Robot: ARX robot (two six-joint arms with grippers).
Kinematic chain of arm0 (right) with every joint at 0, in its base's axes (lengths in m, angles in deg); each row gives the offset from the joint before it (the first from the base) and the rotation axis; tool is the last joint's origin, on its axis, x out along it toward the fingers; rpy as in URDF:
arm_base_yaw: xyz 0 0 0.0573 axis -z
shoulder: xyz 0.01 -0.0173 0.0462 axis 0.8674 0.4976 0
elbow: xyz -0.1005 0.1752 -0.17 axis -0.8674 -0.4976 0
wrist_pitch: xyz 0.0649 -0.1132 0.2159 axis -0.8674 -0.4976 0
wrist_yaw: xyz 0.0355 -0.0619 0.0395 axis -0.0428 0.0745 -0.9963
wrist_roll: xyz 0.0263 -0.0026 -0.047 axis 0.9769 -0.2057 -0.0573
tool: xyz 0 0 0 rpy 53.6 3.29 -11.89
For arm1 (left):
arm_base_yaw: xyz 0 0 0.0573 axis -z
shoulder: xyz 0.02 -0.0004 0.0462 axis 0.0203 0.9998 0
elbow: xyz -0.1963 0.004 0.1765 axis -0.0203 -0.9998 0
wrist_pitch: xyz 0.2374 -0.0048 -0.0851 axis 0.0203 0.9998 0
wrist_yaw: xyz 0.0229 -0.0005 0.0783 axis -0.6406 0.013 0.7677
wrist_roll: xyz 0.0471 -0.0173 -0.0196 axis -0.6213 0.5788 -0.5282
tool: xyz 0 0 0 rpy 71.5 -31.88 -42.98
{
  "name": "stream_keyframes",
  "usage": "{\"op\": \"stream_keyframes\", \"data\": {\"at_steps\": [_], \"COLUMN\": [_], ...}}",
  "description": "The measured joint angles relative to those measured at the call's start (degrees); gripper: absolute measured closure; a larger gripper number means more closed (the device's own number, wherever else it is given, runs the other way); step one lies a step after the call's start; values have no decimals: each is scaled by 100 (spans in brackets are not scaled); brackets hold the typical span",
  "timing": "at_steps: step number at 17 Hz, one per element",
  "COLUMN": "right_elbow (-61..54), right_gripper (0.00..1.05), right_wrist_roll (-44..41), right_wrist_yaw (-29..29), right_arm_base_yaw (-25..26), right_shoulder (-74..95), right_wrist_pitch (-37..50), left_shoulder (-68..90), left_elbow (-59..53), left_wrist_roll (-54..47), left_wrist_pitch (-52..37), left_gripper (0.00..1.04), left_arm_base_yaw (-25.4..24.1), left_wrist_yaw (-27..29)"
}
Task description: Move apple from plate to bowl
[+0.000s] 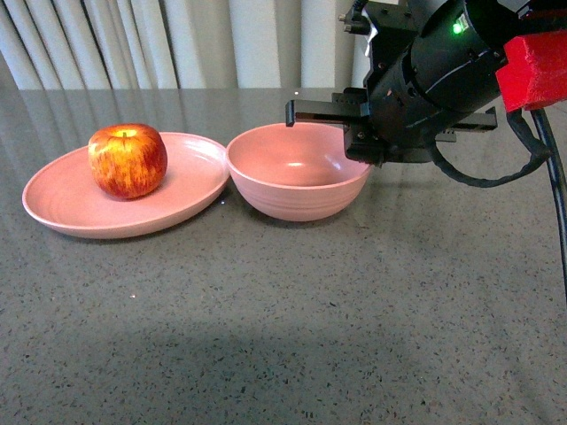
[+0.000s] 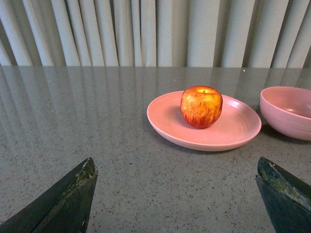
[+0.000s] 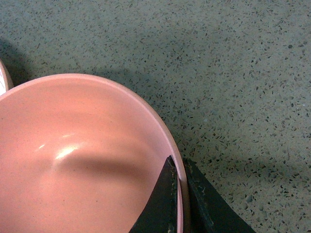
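Left wrist view: left pincer (image 2: 176,167) spread wide, apple (image 2: 201,107) on plate (image 2: 235,127) dead ahead; likely the nearer arm. Right pincer (image 3: 183,195) clamped on bowl (image 3: 97,121) rim.

The right arm (image 1: 425,71) is a bulky black housing with a small green light (image 1: 458,27), a bright red block (image 1: 534,69) on its right and a looping black cable (image 1: 496,180). The left gripper (image 2: 176,164) and right gripper (image 3: 179,162) have dark, wedge-shaped fingers (image 2: 68,201) with scuffed edges.
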Motion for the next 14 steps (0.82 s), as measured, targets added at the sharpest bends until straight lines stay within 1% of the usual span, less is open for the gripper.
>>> {"op": "stream_keyframes", "data": {"at_steps": [3,9,12,13,14], "right_elbow": [7,11,-74,-186,-348], "right_gripper": [102,41,12,4,7], "right_wrist_roll": [-2,13,70,111,125], "right_wrist_yaw": [0,-42,-24,-26,-46], "right_arm_base_yaw": [-7,-31,-28,-28,-28], "right_shoulder": [0,-13,-317,-570,-896], "right_wrist_pitch": [-9,0,140,269,431], "left_shoulder": [0,0,0,0,0], "left_elbow": [0,0,0,0,0], "left_wrist_roll": [0,0,0,0,0], "left_wrist_pitch": [2,2,2,0,0], "left_gripper": [7,7,7,7,7], "left_arm_base_yaw": [0,0,0,0,0], "left_wrist_yaw": [0,0,0,0,0]}}
